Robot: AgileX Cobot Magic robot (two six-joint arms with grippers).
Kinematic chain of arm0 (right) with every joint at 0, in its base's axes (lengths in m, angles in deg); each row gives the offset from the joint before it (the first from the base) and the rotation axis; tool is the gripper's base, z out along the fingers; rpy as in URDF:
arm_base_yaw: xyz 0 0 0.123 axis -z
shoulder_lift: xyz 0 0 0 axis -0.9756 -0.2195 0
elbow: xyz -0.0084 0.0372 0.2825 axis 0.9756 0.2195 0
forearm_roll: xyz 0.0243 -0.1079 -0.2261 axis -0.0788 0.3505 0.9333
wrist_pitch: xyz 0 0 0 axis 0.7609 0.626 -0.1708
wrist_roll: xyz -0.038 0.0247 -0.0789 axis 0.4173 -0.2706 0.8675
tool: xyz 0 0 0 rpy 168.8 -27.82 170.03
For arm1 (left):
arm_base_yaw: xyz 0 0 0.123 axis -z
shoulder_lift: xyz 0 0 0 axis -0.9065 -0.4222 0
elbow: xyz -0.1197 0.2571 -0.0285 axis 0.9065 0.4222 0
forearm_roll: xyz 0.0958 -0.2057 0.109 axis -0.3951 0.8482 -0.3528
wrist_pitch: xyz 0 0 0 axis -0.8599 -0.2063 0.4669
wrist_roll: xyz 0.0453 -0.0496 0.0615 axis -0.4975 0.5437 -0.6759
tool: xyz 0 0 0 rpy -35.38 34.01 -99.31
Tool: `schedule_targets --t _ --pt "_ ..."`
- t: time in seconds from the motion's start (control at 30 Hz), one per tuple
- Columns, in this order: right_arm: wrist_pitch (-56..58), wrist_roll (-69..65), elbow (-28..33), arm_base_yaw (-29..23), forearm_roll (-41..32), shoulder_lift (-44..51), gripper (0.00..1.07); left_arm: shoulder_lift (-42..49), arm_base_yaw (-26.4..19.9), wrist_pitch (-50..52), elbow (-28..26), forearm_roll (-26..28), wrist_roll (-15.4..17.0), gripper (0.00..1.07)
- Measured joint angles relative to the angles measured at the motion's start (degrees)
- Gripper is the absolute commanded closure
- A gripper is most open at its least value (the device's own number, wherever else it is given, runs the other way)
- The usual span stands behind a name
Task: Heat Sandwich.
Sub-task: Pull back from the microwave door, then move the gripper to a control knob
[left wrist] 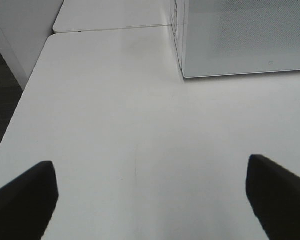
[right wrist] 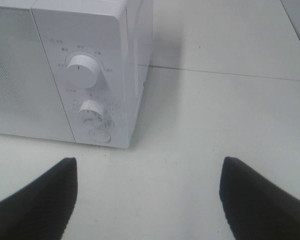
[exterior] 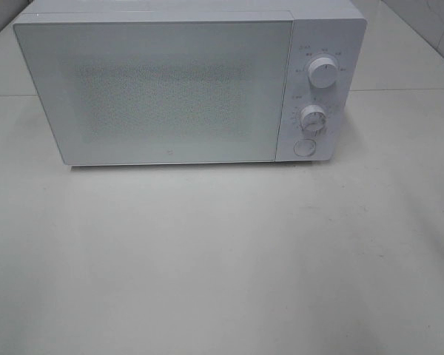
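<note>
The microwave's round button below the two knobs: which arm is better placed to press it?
Probably right: the right fingers, open, face the round button; the left fingers face the door at its opposite end.

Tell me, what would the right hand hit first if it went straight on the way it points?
Probably the microwave, near its control-panel corner: the open right hand aims about there. Depth is unclear, so it might graze the table first.

One white box-shaped microwave oven point(exterior: 170, 89) (its door shut), with two round white dials point(exterior: 323, 75) and one round white button point(exterior: 304, 148); two black-fingered grippers: left gripper point(left wrist: 151, 197), right gripper point(right wrist: 149, 197).
</note>
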Motion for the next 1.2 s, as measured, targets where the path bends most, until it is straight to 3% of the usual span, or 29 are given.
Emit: schedule_targets --t 0.2,0.27,0.7,0.9,1.2 --pt "-11.0 -1.0 0.6 0.0 0.0 -6.2 0.31 0.0 0.0 0.0 0.0 0.0 0.0 0.1" --pt "-19.4 -1.0 2.3 0.0 0.0 -9.2 0.31 0.0 0.0 0.0 0.0 0.0 0.0 0.1" --pt "-47.7 0.6 9.6 -0.3 -2.6 -22.5 0.31 0.0 0.0 0.0 0.0 0.0 0.0 0.1" --pt "-60.8 9.2 13.1 -7.1 -12.7 -30.1 0.31 0.0 0.0 0.0 0.0 0.0 0.0 0.1" --pt "-71.7 10.8 13.3 -16.8 -22.6 -41.0 0.31 0.0 0.0 0.0 0.0 0.0 0.0 0.1"
